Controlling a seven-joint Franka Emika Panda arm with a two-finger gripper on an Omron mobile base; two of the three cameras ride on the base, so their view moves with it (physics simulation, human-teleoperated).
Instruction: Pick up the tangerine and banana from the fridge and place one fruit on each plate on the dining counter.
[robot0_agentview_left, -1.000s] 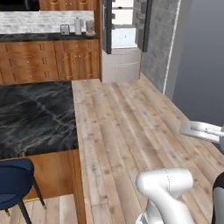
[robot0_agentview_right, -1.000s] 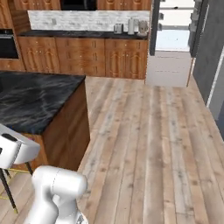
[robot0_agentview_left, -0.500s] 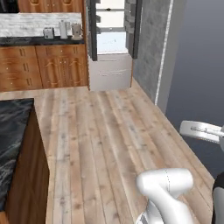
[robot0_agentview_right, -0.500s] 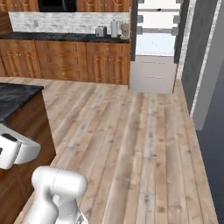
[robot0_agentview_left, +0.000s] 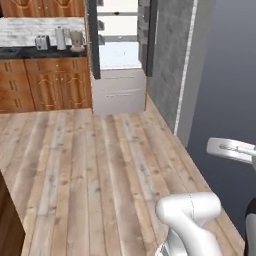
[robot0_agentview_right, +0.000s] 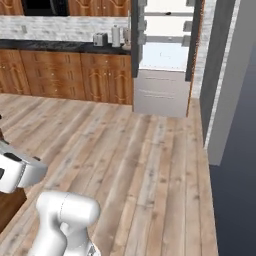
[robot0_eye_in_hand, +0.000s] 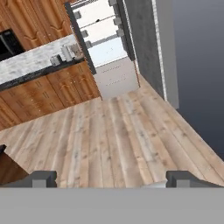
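Observation:
The fridge (robot0_agentview_left: 120, 60) stands at the far end of the floor with both doors swung open, showing white shelves and a pale drawer; it also shows in the right base view (robot0_agentview_right: 165, 55) and the hand view (robot0_eye_in_hand: 105, 39). From this distance I cannot make out the tangerine or the banana inside. The plates are out of view. A brown corner of the dining counter (robot0_agentview_left: 9, 225) sits at the lower left. My gripper (robot0_eye_in_hand: 113, 179) is open, its fingertips (robot0_eye_in_hand: 43, 178) far apart, with nothing between them, well short of the fridge.
A wall-side wooden cabinet counter (robot0_agentview_left: 45, 75) with small appliances on its dark top (robot0_agentview_right: 107, 39) runs left of the fridge. A grey wall column (robot0_agentview_left: 182, 65) juts out to the fridge's right. Plank floor (robot0_agentview_left: 100, 165) stretches between me and the fridge.
The whole picture has shifted: the base has turned and driven toward the fridge, which is now larger and more central. The dining counter has slid off to the left. The gripper stays open.

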